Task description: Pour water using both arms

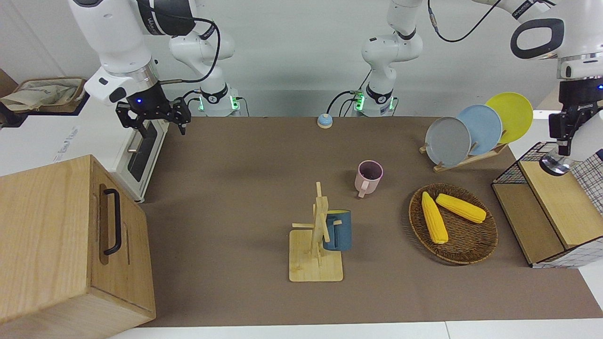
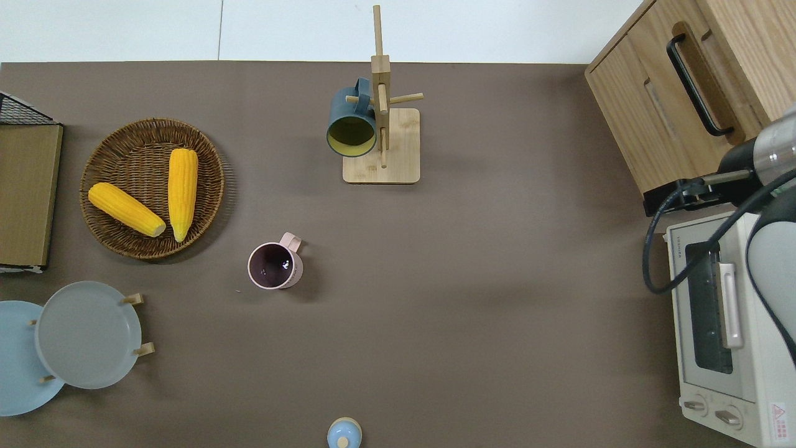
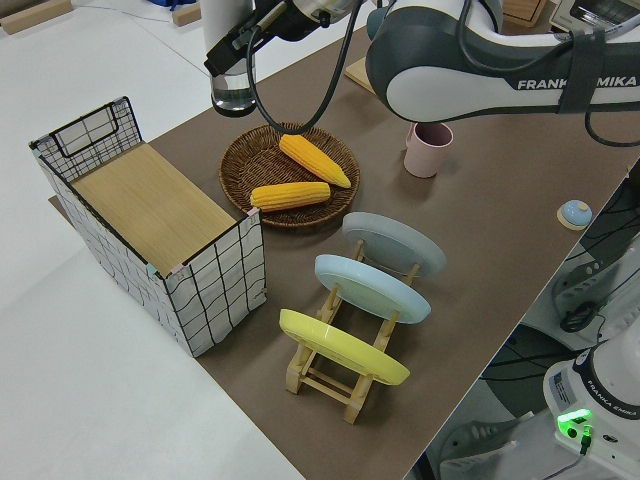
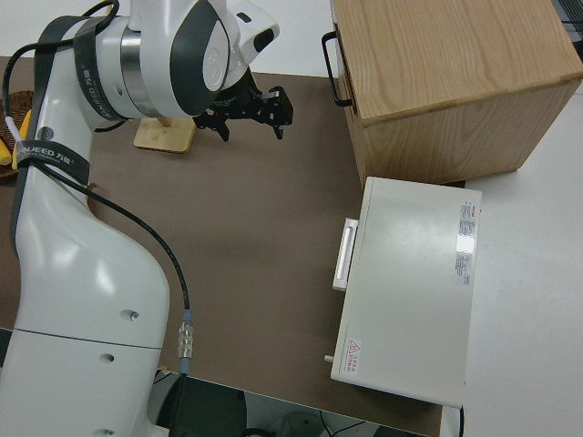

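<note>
**Pour looks finished or not begun: bottle is away from the mug**

Your left gripper (image 1: 568, 134) is clamped on the white bottle (image 1: 586, 141), jaws closed across its body. It holds the bottle in the air at the left arm's end of the table. The front view puts it over the wire crate (image 3: 215, 285), and the overhead view does not reach it. The bottle is tilted with its shiny end lowest. You cannot tell from here whether that end is the mouth or the base, and nothing can be seen running out of it.

The pink mug (image 2: 274, 266) stands upright on the table, well apart from the bottle, between the corn basket (image 2: 211, 186) and the middle of the table. Its inside is dark with a couple of bright glints. These could be a water surface, but the pictures do not settle it.

Your right gripper (image 1: 153, 117) is parked, jaws apart and empty. It touches neither bottle nor mug, so nothing here shows the two arms sharing the work.

My reading is this:
- If the glints are water, the pour is done and you only have to set the bottle down.
- If the mug is dry, the whole pour is ahead of you. The bottle must be brought over the mug, and the right arm steadies whichever of the two you choose.
</note>
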Controlling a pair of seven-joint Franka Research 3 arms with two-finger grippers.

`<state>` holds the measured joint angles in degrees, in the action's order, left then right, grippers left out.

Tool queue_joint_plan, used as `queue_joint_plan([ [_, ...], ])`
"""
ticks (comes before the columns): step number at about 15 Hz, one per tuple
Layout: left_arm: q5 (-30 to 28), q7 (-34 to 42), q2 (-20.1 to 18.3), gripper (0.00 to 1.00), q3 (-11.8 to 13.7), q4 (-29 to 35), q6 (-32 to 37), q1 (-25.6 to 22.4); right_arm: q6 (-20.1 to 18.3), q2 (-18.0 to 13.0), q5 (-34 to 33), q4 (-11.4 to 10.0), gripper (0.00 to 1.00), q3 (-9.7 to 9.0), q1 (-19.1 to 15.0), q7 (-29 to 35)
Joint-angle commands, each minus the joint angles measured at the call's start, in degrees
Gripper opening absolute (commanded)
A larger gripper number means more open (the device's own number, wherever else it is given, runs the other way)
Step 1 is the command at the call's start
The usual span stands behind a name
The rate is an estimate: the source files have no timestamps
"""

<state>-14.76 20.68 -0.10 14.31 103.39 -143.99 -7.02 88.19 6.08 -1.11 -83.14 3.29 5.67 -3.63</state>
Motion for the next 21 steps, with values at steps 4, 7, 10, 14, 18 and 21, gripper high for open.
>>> queue_joint_plan([
  [4, -13.08, 18.14, 4.58, 0.00, 1.25, -3.46, 0.38, -5.71, 0.31, -0.80, 0.15, -0.70, 0.985, -0.03, -0.13, -0.76],
  [7, -15.99, 23.51, 5.37, 0.00, 1.25, -3.46, 0.38, -8.18, 0.31, -0.80, 0.15, -0.70, 0.985, -0.12, -0.13, -0.76],
  [10, -20.81, 28.17, 7.39, 0.00, 1.16, -3.37, 0.03, -9.32, 0.31, -0.80, 0.15, -0.70, 0.985, -0.12, -0.13, -0.76],
  [14, -27.24, 35.47, 10.55, 0.00, 1.16, -4.16, -0.41, -10.55, 0.31, -0.80, 0.15, -0.70, 0.985, -0.03, -0.13, -0.76],
  [18, -29.70, 37.76, 13.10, 0.00, 1.16, -5.13, -1.12, -10.73, 0.31, -0.80, 0.15, -0.70, 0.985, -0.12, -0.13, -0.76],
  [21, -30.94, 38.56, 14.07, 0.00, 1.16, -5.13, -1.29, -10.73, 0.31, -0.80, 0.15, -0.70, 0.985, -0.12, -0.13, -0.76],
])
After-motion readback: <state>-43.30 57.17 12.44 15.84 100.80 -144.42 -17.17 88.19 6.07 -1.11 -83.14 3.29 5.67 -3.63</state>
